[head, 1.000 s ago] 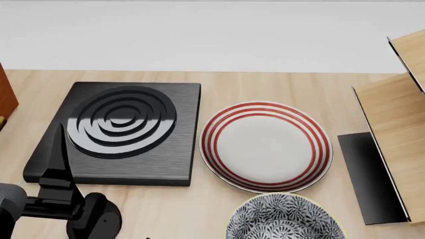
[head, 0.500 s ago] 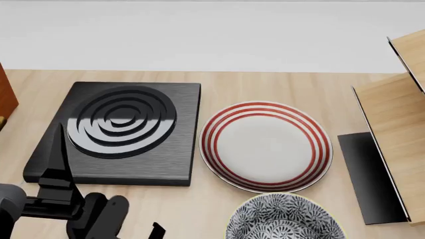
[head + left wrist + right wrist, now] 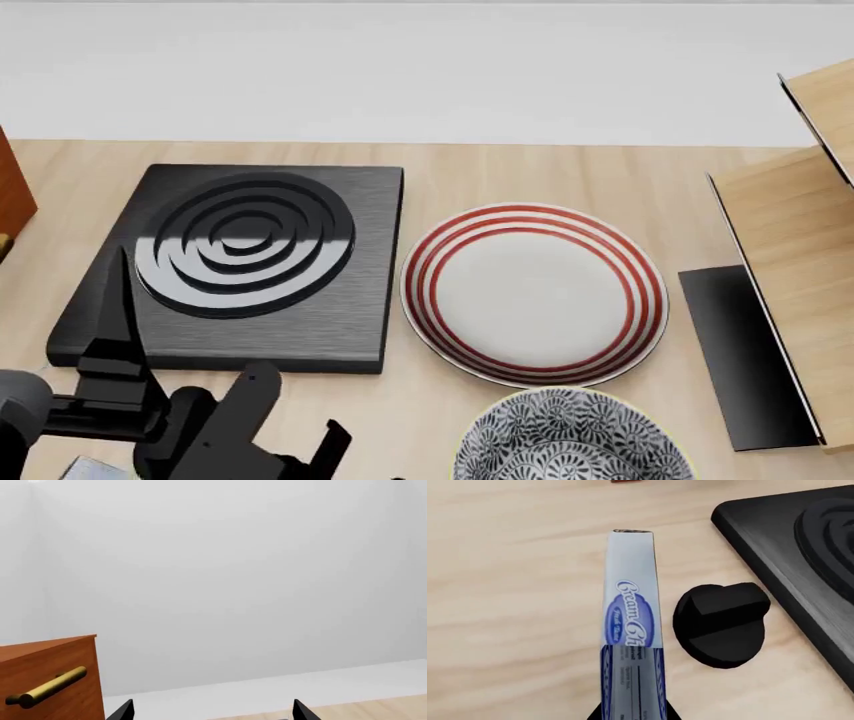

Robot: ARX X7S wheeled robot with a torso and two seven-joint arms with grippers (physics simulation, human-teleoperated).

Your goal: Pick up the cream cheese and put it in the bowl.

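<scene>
Right wrist cam: I see the cream cheese [image 3: 630,625] running lengthwise out from the right gripper [image 3: 632,715], the fingers clenched on its near end, box above the tabletop [image 3: 507,580] next to a black knob [image 3: 720,625] and the black burner plate [image 3: 800,545]. Head cam: bowl [image 3: 574,440] at the near edge, just below the red-striped plate [image 3: 534,293]; the box isn't clearly visible there. Left gripper [image 3: 210,712] w/ fingers [image 3: 122,711] released, spread wide apart, nothing btwn them, beside a wooden cabinet [image 3: 60,680].
</scene>
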